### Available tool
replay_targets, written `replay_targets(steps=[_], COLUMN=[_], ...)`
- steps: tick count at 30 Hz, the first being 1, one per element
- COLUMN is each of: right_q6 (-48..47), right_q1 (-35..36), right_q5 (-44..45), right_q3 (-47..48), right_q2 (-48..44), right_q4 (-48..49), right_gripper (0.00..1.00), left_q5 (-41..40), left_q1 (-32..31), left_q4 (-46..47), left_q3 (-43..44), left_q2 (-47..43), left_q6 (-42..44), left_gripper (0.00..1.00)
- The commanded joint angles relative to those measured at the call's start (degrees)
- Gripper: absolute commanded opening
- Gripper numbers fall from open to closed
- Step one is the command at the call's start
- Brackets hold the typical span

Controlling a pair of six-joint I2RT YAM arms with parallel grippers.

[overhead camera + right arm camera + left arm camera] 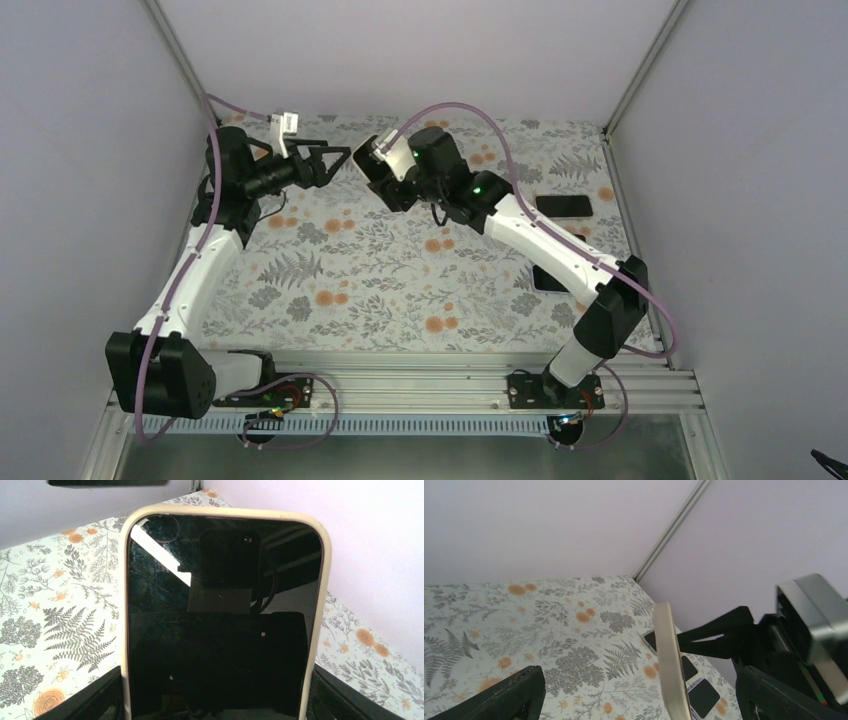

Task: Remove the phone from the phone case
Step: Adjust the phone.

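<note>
My right gripper is shut on a cream phone case with the black phone in it, held upright in the air over the far middle of the table. Its fingers press the case's two long sides. My left gripper is open and empty, just left of the case. In the left wrist view the case stands edge-on between the spread fingers, touching neither.
The floral table cloth lies below. A black phone lies at the far right, and another is partly hidden under my right arm. The left wrist view shows these spare phones beyond the case. Pale walls close in on three sides.
</note>
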Motion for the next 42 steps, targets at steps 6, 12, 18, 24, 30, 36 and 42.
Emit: replay_targets(steps=[6,12,18,24,30,36,42], right_q6=[-4.4,-4.8,-5.1,-4.8,-4.4,-2.0,0.4], right_q1=[6.1,7.8,8.3,8.3,8.3,6.6,2.7], right_q5=[11.3,13.1,14.6,14.7,13.3,7.1,-7.9], right_q3=[3.9,5.1,4.9,4.3,2.4,0.5,-2.1], right_q2=[0.7,2.7,3.4,3.2,1.6,-2.1,-6.7], right_q4=[5.4,5.3,5.0,4.7,4.4,1.3,-1.4], right_gripper=[0.6,0.6,0.61,0.63,0.89,0.99,0.99], left_q5=[2.6,3.9,4.9,5.3,5.0,6.0,9.8], left_q1=[-1.2,-1.5,-1.5,-1.5,-1.0,-1.1,-1.0], left_q4=[6.7,8.2,8.5,8.3,5.0,2.2,-1.7], left_q3=[-3.7,-6.3,-6.4,-6.0,-2.8,-1.4,0.6], left_q2=[0.9,0.2,0.1,0.2,-0.3,-1.4,-2.7], left_q6=[-6.1,-6.8,-6.4,-5.4,-1.4,3.1,9.2], left_gripper=[0.85,0.66,0.38,0.13,0.02,0.02,0.02])
